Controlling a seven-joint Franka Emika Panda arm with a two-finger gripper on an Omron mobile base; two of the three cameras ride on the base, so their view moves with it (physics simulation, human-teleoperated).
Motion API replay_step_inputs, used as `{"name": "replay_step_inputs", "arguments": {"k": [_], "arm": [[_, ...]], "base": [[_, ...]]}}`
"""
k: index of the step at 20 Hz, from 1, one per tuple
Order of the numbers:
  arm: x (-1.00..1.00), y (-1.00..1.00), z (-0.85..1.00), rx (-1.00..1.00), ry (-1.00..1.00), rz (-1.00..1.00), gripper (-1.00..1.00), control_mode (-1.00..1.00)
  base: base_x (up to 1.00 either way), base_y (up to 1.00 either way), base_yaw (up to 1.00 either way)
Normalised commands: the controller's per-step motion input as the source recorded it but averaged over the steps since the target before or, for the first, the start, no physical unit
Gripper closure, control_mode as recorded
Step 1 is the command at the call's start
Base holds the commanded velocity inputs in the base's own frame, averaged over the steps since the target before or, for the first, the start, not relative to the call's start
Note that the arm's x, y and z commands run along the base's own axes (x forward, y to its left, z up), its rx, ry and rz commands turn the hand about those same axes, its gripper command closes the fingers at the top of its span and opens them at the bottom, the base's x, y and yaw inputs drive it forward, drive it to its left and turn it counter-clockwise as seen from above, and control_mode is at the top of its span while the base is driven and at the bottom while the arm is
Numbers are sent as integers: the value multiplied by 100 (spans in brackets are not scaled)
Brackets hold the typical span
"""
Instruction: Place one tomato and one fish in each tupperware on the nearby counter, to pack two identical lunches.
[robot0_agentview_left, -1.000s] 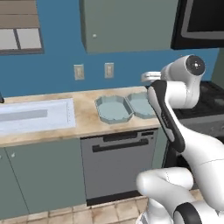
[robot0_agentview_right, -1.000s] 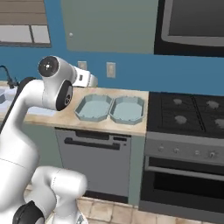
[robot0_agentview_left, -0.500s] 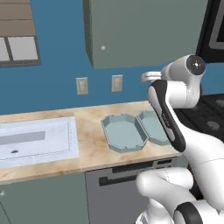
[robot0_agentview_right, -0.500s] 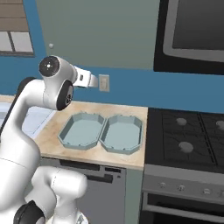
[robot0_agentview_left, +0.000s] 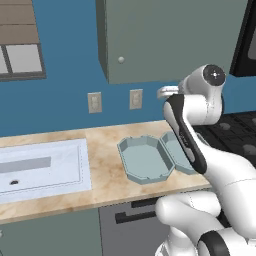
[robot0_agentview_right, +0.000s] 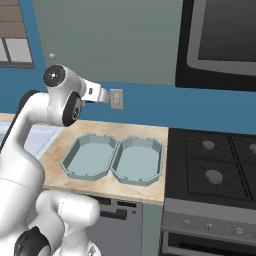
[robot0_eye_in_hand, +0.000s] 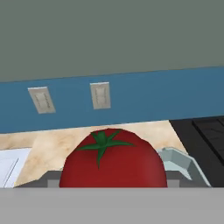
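A red tomato (robot0_eye_in_hand: 113, 164) with a green stem sits close up at the bottom of the hand view, and my gripper (robot0_agentview_right: 104, 94) is shut on it. The hand hangs high above the counter (robot0_agentview_left: 105, 150), at the height of the wall outlets. Two empty tupperware stand side by side on the counter below: the left one (robot0_agentview_left: 145, 159) (robot0_agentview_right: 90, 156) and the right one (robot0_agentview_left: 177, 150) (robot0_agentview_right: 137, 160). A corner of one tupperware (robot0_eye_in_hand: 179, 159) shows just behind the tomato. The fish is out of view.
A white sink (robot0_agentview_left: 40, 167) is set into the counter on the left. The black stove (robot0_agentview_right: 215, 160) borders it on the right, under a microwave (robot0_agentview_right: 220, 40). Two outlets (robot0_agentview_left: 94, 102) (robot0_agentview_left: 135, 98) sit on the blue wall below a grey cabinet (robot0_agentview_left: 170, 35).
The base has driven closer to the counter, so the tupperware and wall now look larger in both base views. The arm's pose and its hold on the tomato look unchanged.
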Motion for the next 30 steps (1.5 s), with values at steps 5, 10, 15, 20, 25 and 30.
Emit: {"name": "replay_step_inputs", "arguments": {"k": [5, 10, 15, 20, 25, 30], "arm": [[0, 36, -69, -7, 21, -3, 100, -100], [4, 23, -64, -3, 25, -1, 100, -100], [11, 18, -71, 0, 22, 0, 100, -100], [2, 7, -72, 5, 9, 0, 100, -100], [6, 3, -56, 11, 1, 0, 100, -100], [14, 16, -45, 3, 5, 0, 100, -100]], "base": [[0, 0, 0], [0, 0, 0], [0, 0, 0], [0, 0, 0], [0, 0, 0], [0, 0, 0]]}}
